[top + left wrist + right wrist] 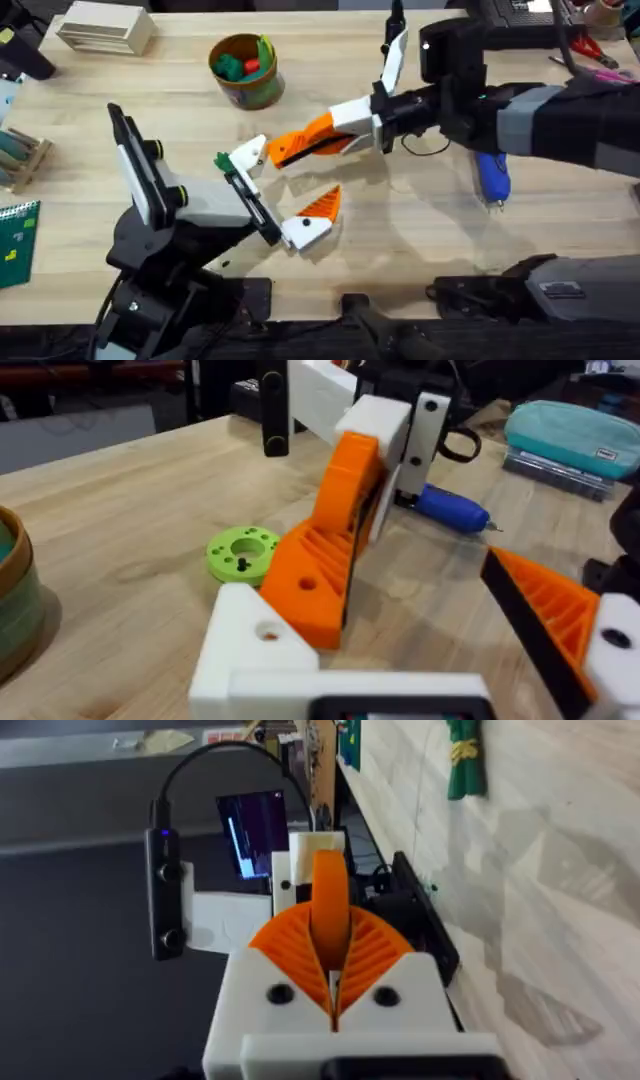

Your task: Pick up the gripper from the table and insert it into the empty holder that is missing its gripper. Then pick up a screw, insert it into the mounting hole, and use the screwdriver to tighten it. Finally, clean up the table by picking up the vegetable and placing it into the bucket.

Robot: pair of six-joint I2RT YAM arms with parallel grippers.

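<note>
The table [420, 230] is matt pale wood, the gripper [325, 555] ribbed orange plastic (apparently matt).

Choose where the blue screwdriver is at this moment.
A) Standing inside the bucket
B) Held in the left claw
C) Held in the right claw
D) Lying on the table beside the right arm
D: the screwdriver lies flat on the table, while the right claw is shut on the gripper.
</note>
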